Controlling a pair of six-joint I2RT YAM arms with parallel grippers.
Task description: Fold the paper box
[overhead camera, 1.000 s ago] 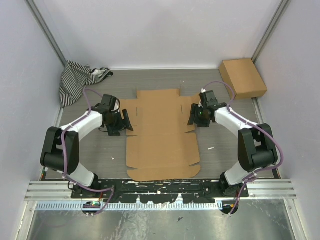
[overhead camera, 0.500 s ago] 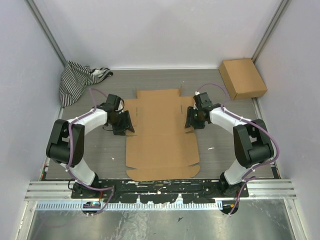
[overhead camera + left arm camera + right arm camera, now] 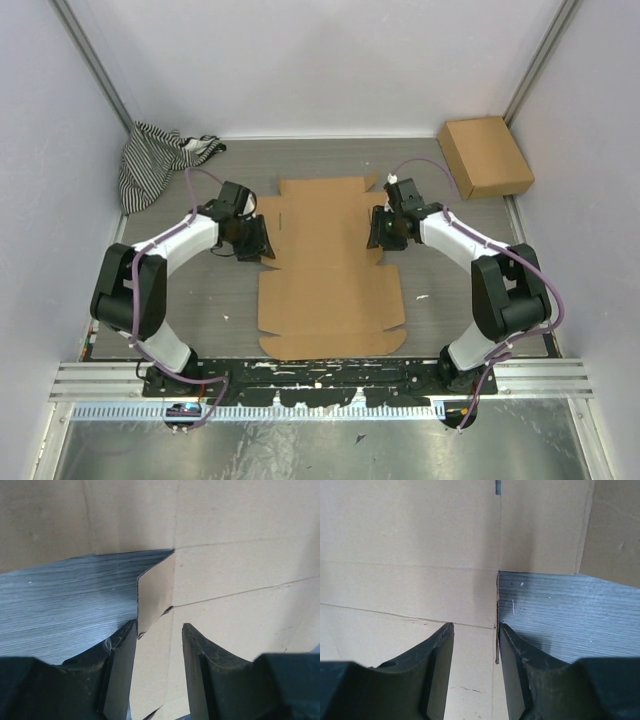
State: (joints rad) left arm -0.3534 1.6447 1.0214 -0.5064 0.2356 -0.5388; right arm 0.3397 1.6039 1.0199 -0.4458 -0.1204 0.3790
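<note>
The paper box [image 3: 325, 270] lies as a flat brown die-cut sheet on the grey table between the two arms. My left gripper [image 3: 260, 240] is at the sheet's left edge. In the left wrist view it [image 3: 159, 645] is open, and its jaws straddle a small raised side flap [image 3: 156, 592] that rests against the left finger. My right gripper [image 3: 380, 230] is at the sheet's right edge. In the right wrist view it [image 3: 476, 642] is open, and the sheet's cut edge [image 3: 497, 630] stands just inside the right finger.
A smaller shallow brown box [image 3: 485, 155] sits at the back right corner. A striped cloth [image 3: 160, 158] lies at the back left. Grey walls close three sides, and a metal rail [image 3: 320, 380] runs along the near edge.
Both grippers moved inward and slightly away from the bases, onto the sheet's side edges. The left side flap now stands up between the left jaws. The sheet shifted slightly.
</note>
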